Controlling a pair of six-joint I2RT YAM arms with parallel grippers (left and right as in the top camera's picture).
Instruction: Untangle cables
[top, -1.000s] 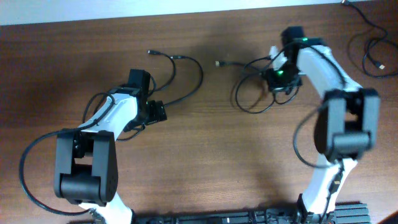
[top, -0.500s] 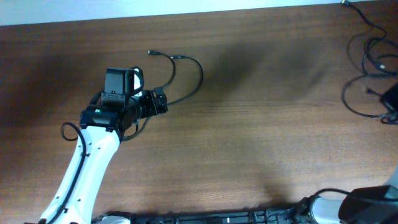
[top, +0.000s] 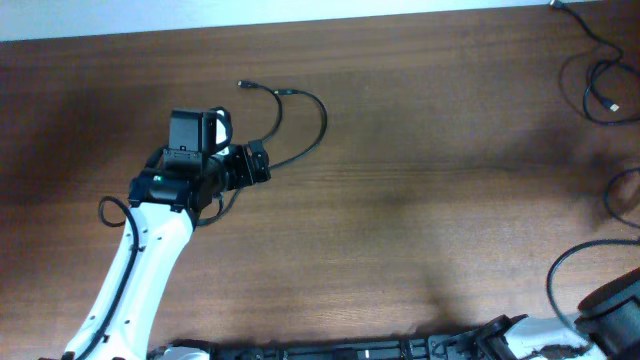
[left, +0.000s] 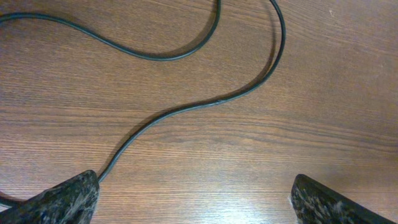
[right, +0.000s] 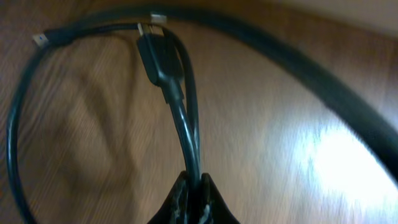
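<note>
Right arm now withdrawn toward the surface's (top: 420, 220) right edge, its cable carried along; left arm raised. Entry one: right hand (right: 194, 190), pinched tight on a doubled cable (right: 160, 59) that runs forward from its fingertips. Entry two: left hand (top: 258, 165), spread wide, holding nothing. I see a loose cable (top: 324, 120) lying just ahead of it, one strand reaching a fingertip.

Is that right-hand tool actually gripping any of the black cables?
Yes: the right wrist view shows the right tool pinched shut on the black cables, which run up from its tip.
</note>
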